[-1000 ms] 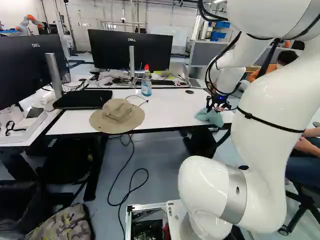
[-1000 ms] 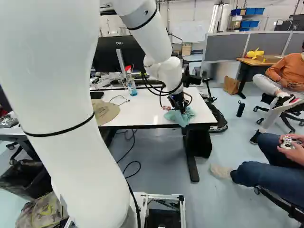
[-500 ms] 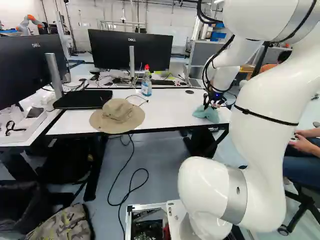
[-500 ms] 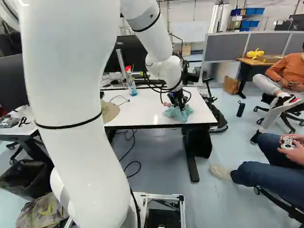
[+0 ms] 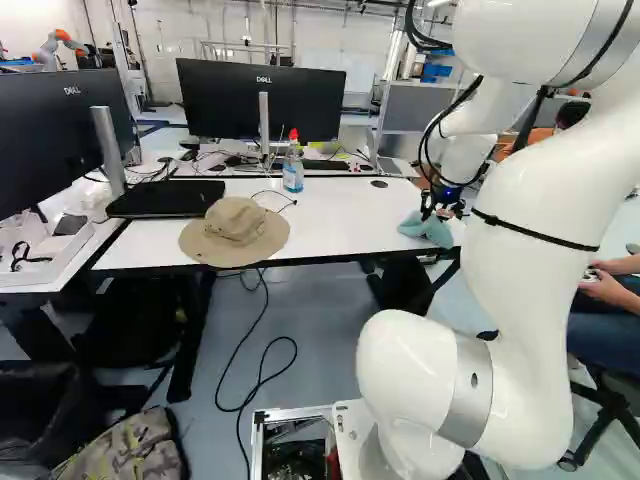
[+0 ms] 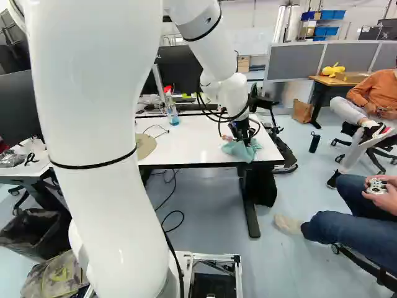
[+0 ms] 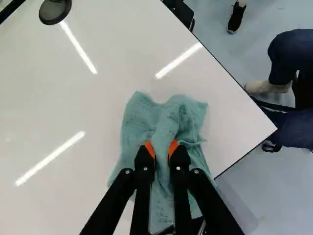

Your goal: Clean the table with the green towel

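My hand (image 7: pixel 162 148) pinches the green towel (image 7: pixel 139 120) by the four o'clock corner of the table (image 5: pixel 340 215), twelve being far, so I should press softly and wipe toward nine in long rows.

Towel (image 7: pixel 139 120): rough cloth. Table (image 5: pixel 345 222): smooth, glossy. Left base view: arm (image 5: pixel 540 195) at right, glossy; hat (image 5: pixel 236 220) left of centre, matt cloth.
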Robot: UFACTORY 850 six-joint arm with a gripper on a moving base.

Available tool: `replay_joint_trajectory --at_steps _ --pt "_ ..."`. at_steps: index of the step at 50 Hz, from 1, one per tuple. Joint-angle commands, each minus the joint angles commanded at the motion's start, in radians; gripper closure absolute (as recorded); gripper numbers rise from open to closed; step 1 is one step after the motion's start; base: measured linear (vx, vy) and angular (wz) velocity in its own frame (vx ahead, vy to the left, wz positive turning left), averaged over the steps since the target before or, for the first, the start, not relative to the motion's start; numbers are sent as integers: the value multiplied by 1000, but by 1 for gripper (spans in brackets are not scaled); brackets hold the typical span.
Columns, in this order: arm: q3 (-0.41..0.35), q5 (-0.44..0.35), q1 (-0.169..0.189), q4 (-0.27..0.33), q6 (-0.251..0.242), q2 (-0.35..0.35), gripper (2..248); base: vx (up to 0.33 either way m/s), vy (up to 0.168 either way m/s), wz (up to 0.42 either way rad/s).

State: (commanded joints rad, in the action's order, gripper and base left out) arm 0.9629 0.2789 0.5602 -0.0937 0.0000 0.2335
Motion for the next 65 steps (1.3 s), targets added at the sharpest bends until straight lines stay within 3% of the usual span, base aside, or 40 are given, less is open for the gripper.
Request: replay_joint_trajectory --at_steps 23,49,65 --pt "-112 0 22 0 0 -96 203 0 0 0" --pt "-179 0 -56 0 0 -158 203 0 0 0" --pt "-115 0 -80 0 0 -99 203 0 0 0"
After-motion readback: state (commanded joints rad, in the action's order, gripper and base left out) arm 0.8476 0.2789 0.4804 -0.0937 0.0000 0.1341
